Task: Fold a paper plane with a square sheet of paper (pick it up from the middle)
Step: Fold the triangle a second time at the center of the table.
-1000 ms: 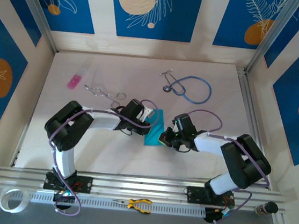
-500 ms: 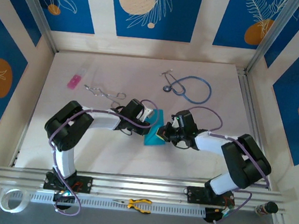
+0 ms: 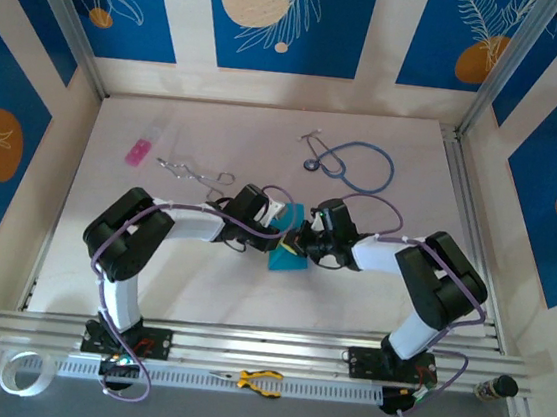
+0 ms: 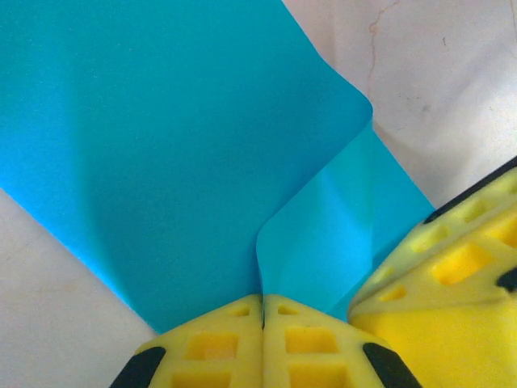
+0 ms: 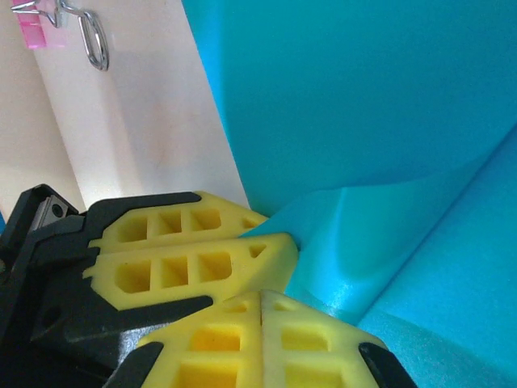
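The square sheet of paper (image 3: 281, 261) is cyan-blue, partly folded, and lies mid-table between the two arms. My left gripper (image 3: 281, 231) is shut, and a raised fold of the paper (image 4: 194, 145) runs into the seam of its yellow fingers (image 4: 218, 347). In the right wrist view a paper corner sits between those left fingers (image 5: 186, 267). My right gripper (image 3: 301, 243) is shut too. Its fingertips (image 5: 307, 339) rest against a curled flap of the paper (image 5: 380, 121), right beside the left gripper. Whether paper is caught between the right fingers I cannot tell.
A blue-tubed stethoscope (image 3: 359, 165) lies at the back right. A pink rectangle (image 3: 139, 151) and a metal wire clip (image 3: 194, 171) lie at the back left. Yellow-handled pliers (image 3: 259, 379) and a tape roll (image 3: 18, 372) sit on the front rail.
My right gripper has slid left across the paper until it touches the left gripper. The left arm has stayed put.
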Action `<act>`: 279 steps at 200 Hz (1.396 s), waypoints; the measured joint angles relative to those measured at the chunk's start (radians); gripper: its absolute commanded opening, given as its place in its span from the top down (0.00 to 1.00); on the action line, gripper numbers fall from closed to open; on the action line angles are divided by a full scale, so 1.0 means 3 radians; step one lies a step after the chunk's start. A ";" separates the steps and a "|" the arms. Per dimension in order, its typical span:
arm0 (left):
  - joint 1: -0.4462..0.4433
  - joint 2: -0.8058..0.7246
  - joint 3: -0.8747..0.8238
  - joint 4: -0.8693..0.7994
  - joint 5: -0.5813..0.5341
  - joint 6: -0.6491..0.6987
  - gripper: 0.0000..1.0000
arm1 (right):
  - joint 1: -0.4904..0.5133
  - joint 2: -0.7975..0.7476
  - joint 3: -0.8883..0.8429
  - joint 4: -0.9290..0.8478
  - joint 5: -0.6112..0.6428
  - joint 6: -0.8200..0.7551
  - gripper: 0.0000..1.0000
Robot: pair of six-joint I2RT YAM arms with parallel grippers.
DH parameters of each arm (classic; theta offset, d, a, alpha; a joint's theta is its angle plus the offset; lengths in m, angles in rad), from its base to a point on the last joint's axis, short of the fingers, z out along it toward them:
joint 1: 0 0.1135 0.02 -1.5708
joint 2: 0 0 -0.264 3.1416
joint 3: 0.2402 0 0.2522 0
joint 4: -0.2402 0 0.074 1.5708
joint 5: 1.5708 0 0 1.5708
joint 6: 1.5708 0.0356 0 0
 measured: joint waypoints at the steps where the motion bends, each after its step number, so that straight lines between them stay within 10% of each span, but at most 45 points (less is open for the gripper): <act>1: 0.0000 0.0000 0.0000 0.0000 0.0000 0.0000 1.00 | 0.0000 0.0001 0.0000 0.0000 0.0003 0.0000 1.00; 279: 0.0000 0.0006 0.0001 0.0001 0.0015 0.0001 1.00 | -0.0188 0.0017 0.0011 -0.0393 0.0326 -0.0029 1.00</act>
